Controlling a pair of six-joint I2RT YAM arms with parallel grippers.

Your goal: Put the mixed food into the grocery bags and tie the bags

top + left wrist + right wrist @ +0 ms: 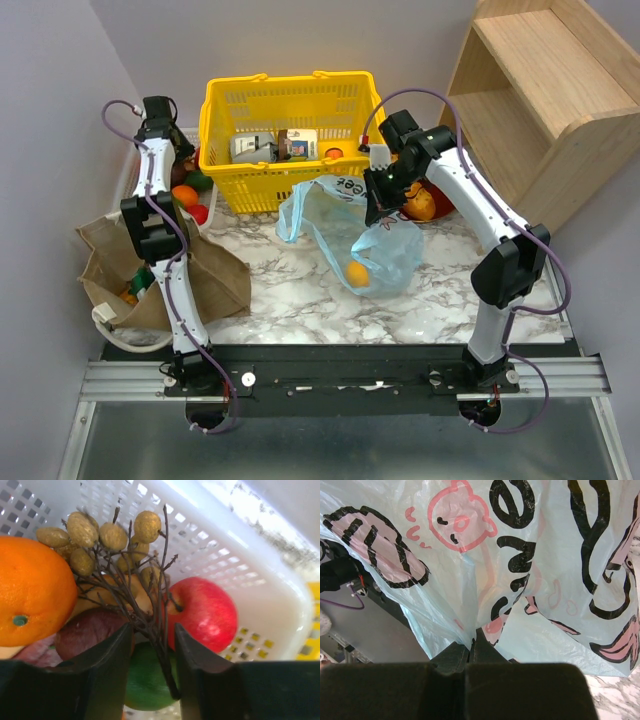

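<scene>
My left gripper (pixel 152 630) is down in a white perforated basket (pixel 215 540) of mixed food. Its jaws stand apart on either side of the dark stem of a bunch of small tan fruits (pixel 112 535), not clamped. Around it lie an orange (pixel 30 590), a red apple (pixel 207 612), a green fruit (pixel 145 680) and a dark purple fruit (pixel 85 632). My right gripper (pixel 378 210) (pixel 476 642) is shut on a fold of the light-blue grocery bag (pixel 390 250) (pixel 470 580), lifting it; an orange (pixel 358 273) lies inside. The tan grocery bag (pixel 110 255) slumps at the left.
A yellow mesh basket (pixel 215 130) with cartons stands at the back centre. More fruit (pixel 422 205) lies behind the blue bag at the right. A wooden shelf unit (pixel 540 100) fills the back right corner. The table is marble-patterned (pixel 300 295).
</scene>
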